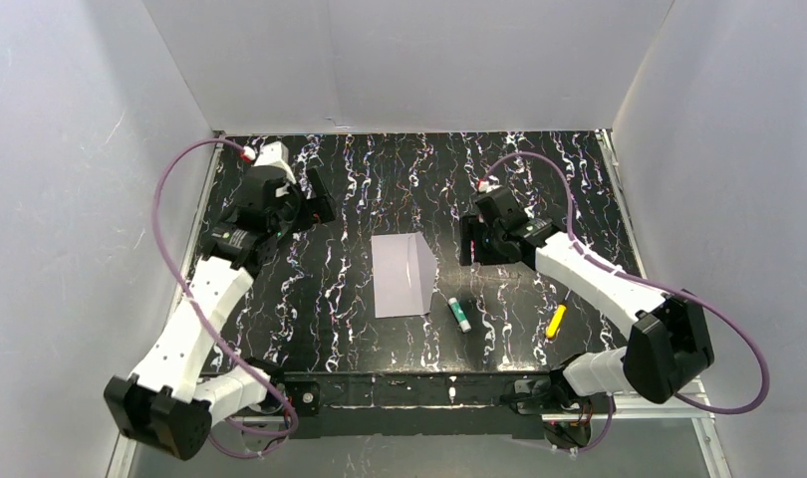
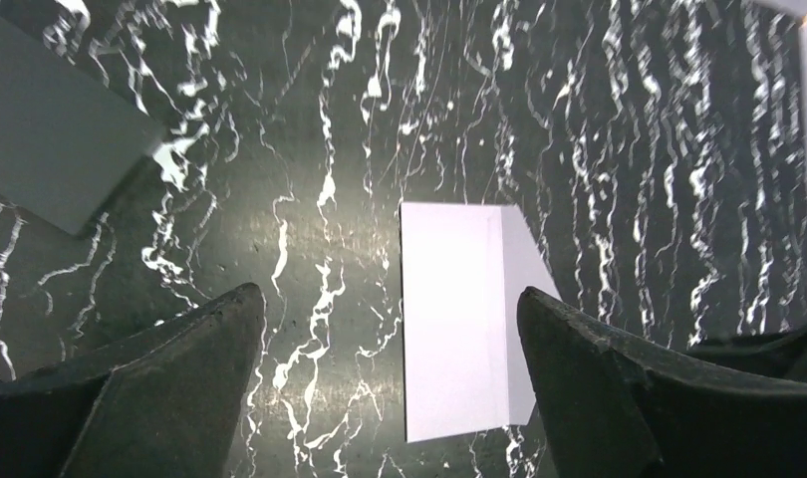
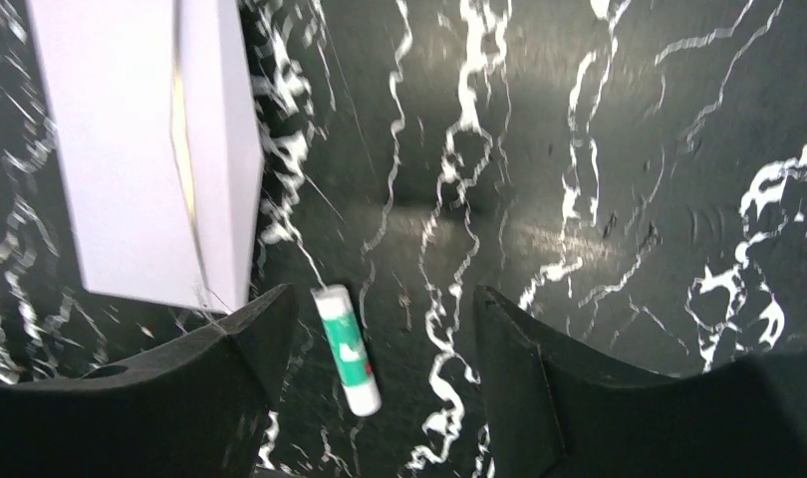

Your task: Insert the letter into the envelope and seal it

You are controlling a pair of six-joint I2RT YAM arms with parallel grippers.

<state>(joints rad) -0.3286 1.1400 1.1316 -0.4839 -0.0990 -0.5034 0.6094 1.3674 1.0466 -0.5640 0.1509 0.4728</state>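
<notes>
Right wrist alone: gap in envelope (image 3: 111,149)

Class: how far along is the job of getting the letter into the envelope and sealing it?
Done, apparently: the letter shows only as a tan sliver in the mouth of the envelope. In hand: nothing; left claw and right claw stand open and empty. Left: sealing; the flap lies open, and the glue stick lies nearby.

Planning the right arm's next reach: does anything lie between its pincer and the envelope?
Nothing visible does. Only bare table separates the right pincer from the envelope. The green-and-white tube lies by the envelope's near right corner, apart from it and off that path.
</notes>
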